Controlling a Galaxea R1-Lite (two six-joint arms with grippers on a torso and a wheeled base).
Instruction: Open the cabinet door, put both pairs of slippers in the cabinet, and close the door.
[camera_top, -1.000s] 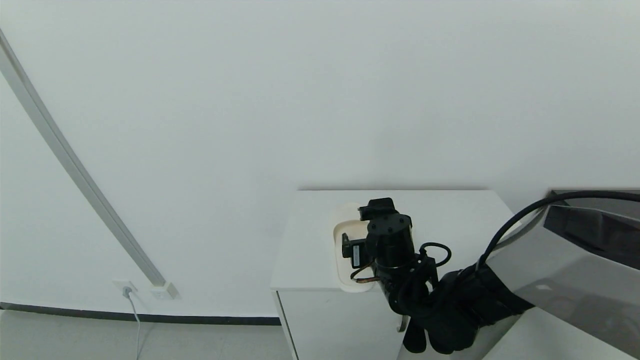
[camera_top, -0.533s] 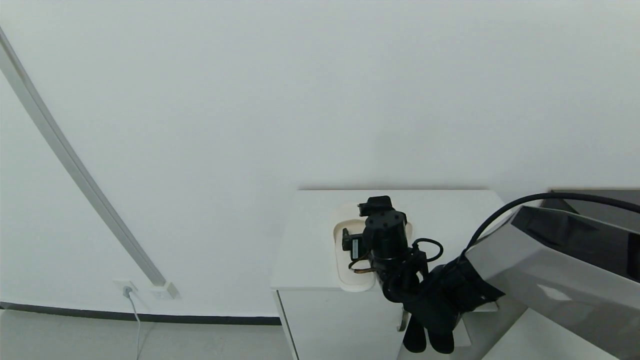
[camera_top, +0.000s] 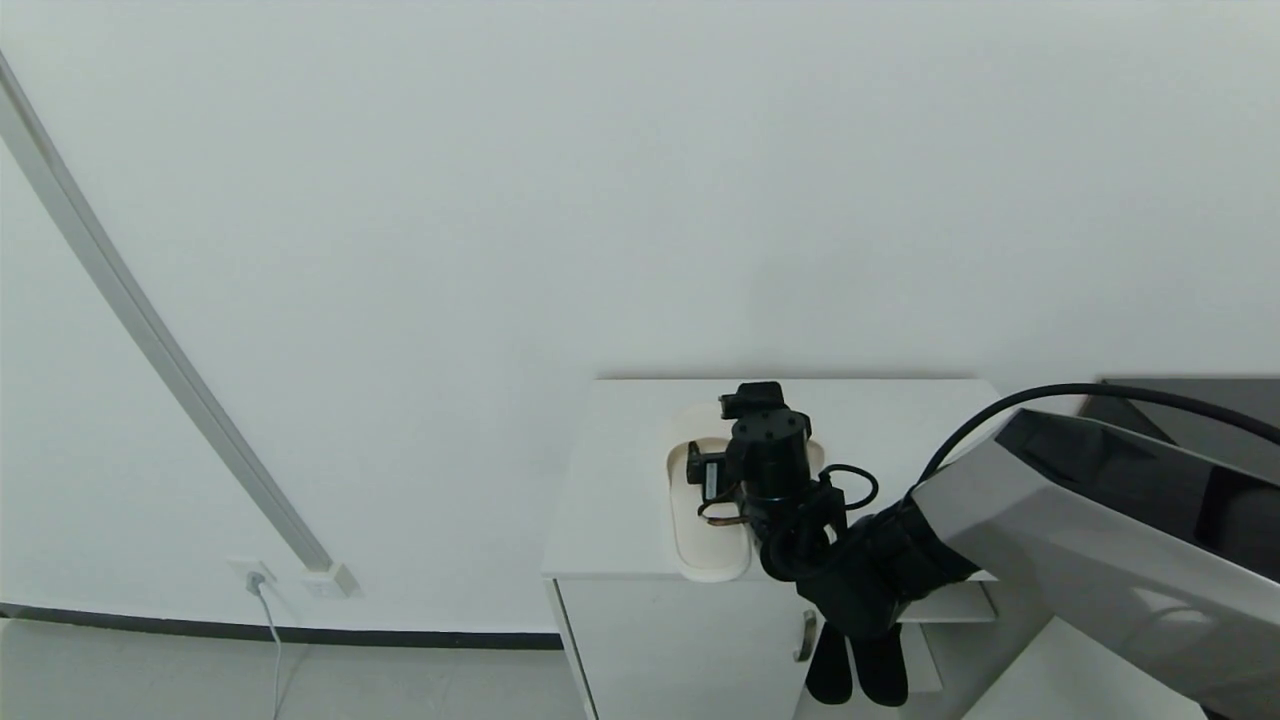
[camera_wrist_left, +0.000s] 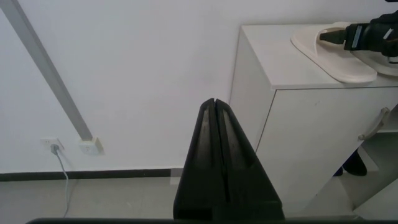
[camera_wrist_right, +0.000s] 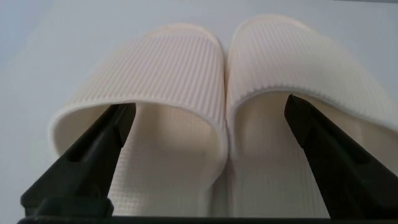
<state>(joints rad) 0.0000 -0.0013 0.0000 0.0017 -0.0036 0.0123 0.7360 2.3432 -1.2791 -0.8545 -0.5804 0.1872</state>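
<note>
Right tool (camera_wrist_right: 208, 106) spread wide, its fingers at the openings of the cream slipper pair (camera_wrist_right: 186, 81), one at each, nothing gripped; contact with the slippers can't be told. Pair lies side by side, touching, on top of the white cabinet (camera_top: 620, 480), near its front edge. Left tool (camera_wrist_left: 214, 102) closed, fingers pressed together, empty, held low off the cabinet's left side. Door handle (camera_wrist_left: 373, 124) on the cabinet front; wall socket (camera_wrist_left: 55, 144) near the floor.

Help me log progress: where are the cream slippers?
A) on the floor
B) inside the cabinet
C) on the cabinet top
C: the slippers lie side by side on the cabinet top, with the right end effector open close in front of them.
</note>
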